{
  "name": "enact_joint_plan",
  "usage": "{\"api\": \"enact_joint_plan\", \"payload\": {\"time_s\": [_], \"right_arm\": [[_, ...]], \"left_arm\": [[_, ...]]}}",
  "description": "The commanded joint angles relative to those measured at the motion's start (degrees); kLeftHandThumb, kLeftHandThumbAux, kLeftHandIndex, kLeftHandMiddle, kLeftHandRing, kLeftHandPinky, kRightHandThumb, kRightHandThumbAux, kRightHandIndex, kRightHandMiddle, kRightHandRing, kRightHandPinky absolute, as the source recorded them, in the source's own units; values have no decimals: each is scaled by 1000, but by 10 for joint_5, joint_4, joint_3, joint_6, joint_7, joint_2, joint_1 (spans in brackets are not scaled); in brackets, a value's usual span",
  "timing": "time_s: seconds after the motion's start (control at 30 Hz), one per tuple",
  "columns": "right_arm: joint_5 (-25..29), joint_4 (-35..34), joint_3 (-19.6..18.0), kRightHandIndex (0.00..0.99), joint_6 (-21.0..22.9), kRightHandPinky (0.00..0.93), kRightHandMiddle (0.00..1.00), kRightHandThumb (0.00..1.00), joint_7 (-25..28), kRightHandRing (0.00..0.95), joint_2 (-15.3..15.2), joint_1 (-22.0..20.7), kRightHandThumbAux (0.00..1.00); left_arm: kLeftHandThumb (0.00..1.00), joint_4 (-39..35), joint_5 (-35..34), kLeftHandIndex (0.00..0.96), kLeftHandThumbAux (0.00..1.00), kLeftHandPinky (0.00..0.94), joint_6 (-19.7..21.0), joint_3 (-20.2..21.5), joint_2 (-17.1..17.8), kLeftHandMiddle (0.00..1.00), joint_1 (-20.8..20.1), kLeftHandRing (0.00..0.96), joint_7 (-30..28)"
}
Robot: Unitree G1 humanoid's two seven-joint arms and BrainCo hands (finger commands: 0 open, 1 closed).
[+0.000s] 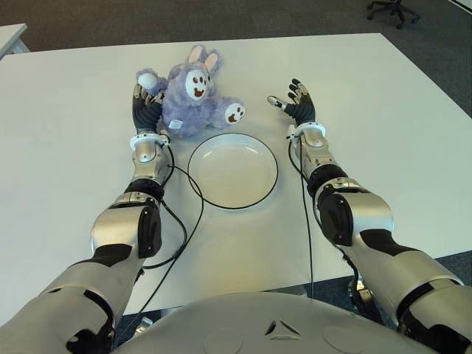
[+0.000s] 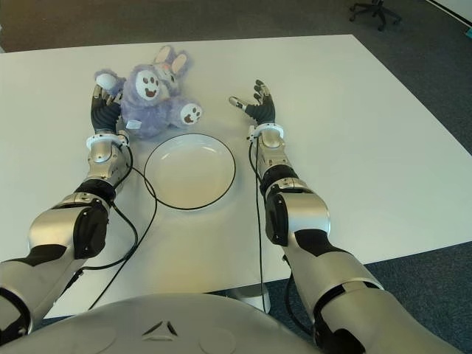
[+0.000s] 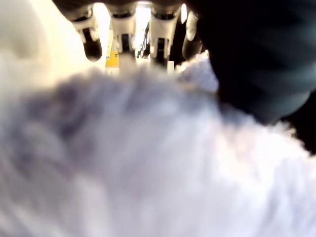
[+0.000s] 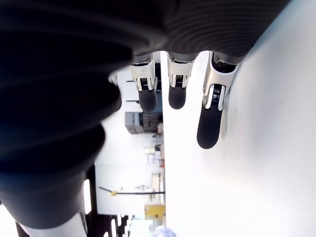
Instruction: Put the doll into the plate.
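Doll (image 1: 193,97): a purple plush rabbit with a white face and white paw pads, seated on the table just behind the plate and toward its left. It is pressed against the inner side of the left hand (image 1: 146,110); one plush paw is seen just above that hand's fingertips. Whether the fingers are wrapped round the plush cannot be told from the eye views.

Left hand: placed at the doll's left flank, palm toward it. In the left wrist view purple-white fur fills nearly the whole field, with the fingers (image 3: 123,35) extended above it rather than curled in; a firm grasp is not shown.

Right hand (image 1: 296,103): held to the right of the doll and well apart from it, beyond the plate's right rim. Its fingers are spread and nothing is held. In the right wrist view the fingers (image 4: 211,118) are seen straight above bare tabletop, a detail not given so plainly by the eye views.

Plate (image 1: 264,155): white, round, dark-rimmed, nothing inside; located between the two forearms.

Table (image 1: 383,125): white, plain. Black cables (image 1: 193,214) are trailed across it from both wrists.

Room: dark grey floor; the base of an office chair (image 1: 391,9) is visible at the far right.
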Motion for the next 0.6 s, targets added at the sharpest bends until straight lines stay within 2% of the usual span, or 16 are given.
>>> {"api": "enact_joint_plan", "payload": {"time_s": [0.03,0.6], "right_arm": [[-1,27,1,25,30,0,0,63,-1,0,6,37,851],[2,27,-1,22,30,0,0,80,4,0,6,38,845]], "left_arm": [[453,12,9,72,690,86,-1,-8,-5,213,4,157,-4],[494,11,13,61,697,112,-7,-16,-5,240,-1,183,15]]}}
